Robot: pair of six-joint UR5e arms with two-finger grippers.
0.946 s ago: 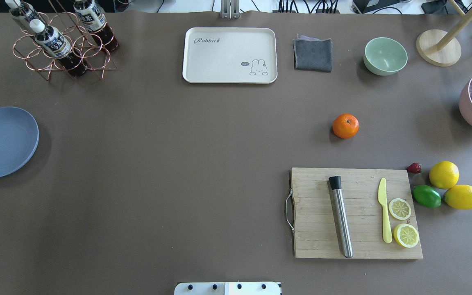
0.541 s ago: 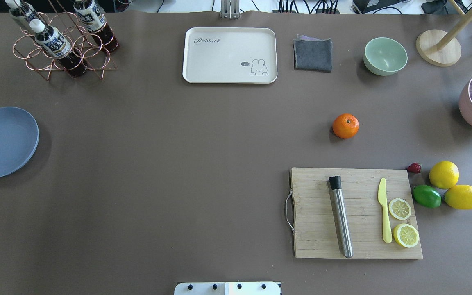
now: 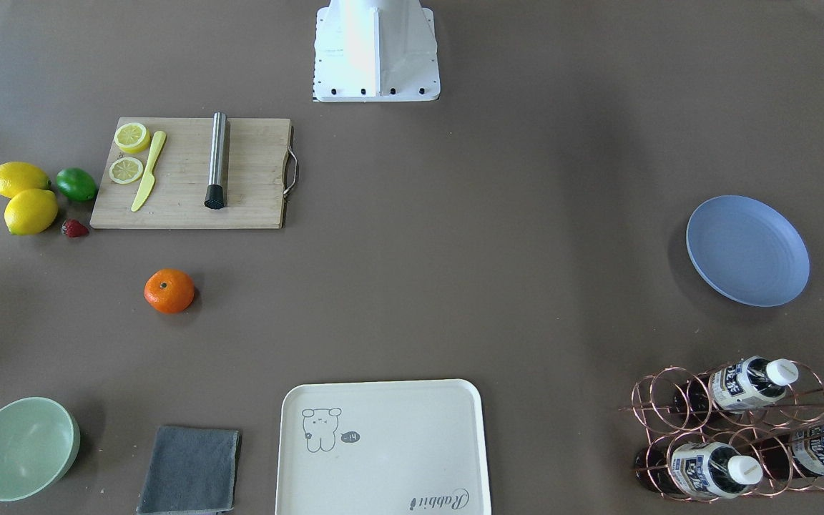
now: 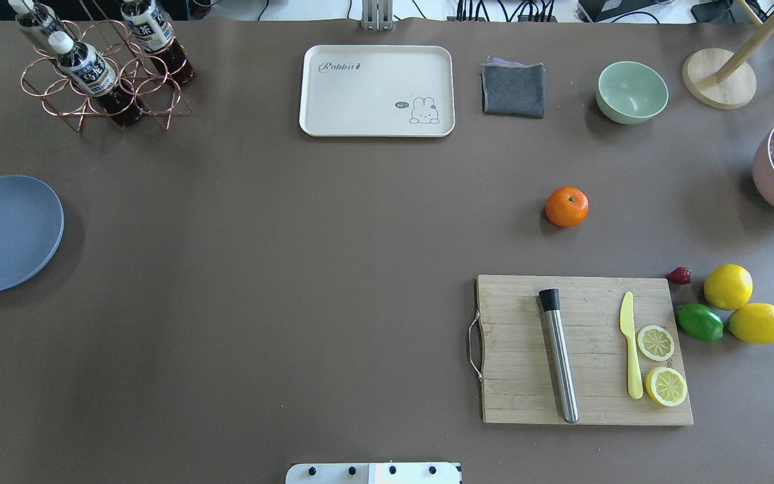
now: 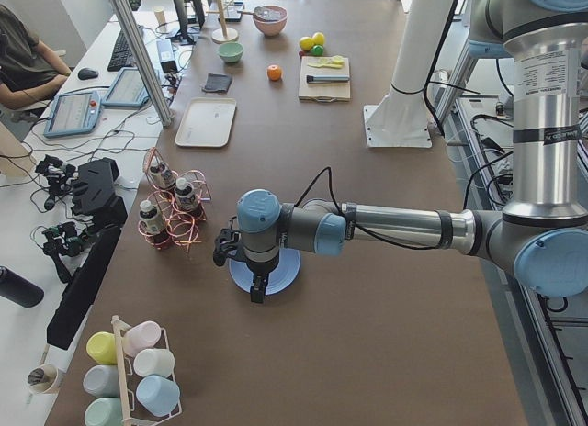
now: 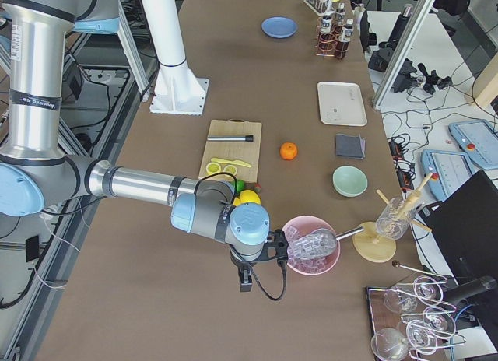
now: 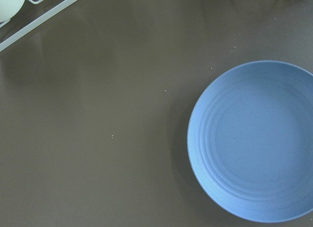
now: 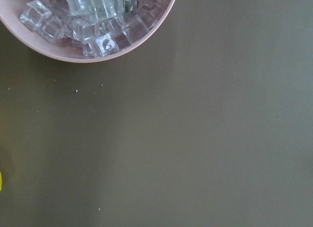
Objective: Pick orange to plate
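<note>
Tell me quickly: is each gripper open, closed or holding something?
Left gripper: cannot be told, side view only.
Right gripper: cannot be told, side view only.

Bright orange (image 4: 567, 206), ring-patterned periwinkle-blue plate (image 4: 7, 234)

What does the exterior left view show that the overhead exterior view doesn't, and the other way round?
Only exterior left: the left arm stretched along the table, the left gripper beside the plate; open or shut, I cannot tell. Only overhead exterior: the strawberry by the cutting board; no arm appears. Both: the orange on bare table, far from the plate, and the cream tray.
</note>
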